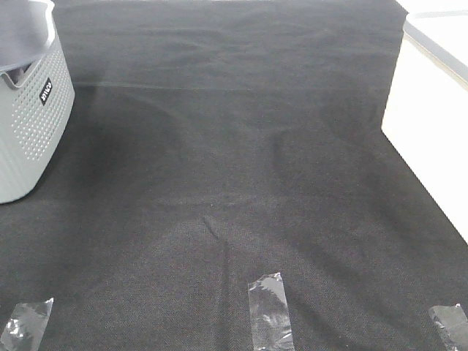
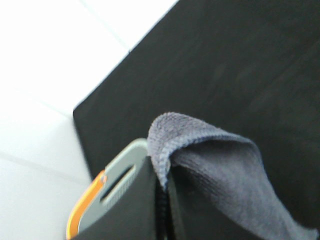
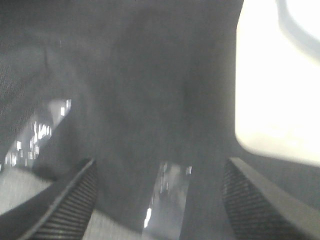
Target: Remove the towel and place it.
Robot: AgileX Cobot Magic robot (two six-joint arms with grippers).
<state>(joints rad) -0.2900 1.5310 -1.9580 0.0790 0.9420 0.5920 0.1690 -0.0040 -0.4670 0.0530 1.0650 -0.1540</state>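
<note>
The grey-lavender towel (image 2: 220,165) shows in the left wrist view, as a fold pinched between the dark fingers of my left gripper (image 2: 162,175) and hanging down over the black table cloth (image 2: 235,65). My right gripper (image 3: 160,200) is open and empty, its two ribbed fingers (image 3: 70,205) wide apart low over the black cloth, with a strip of clear tape (image 3: 167,195) between them. Neither gripper shows in the exterior high view.
A grey perforated basket (image 1: 29,124) stands at the far left. A white surface (image 1: 431,124) borders the table on the right. Three clear tape strips (image 1: 269,307) lie along the front edge. The left wrist view shows the cloth's edge and white floor (image 2: 45,75).
</note>
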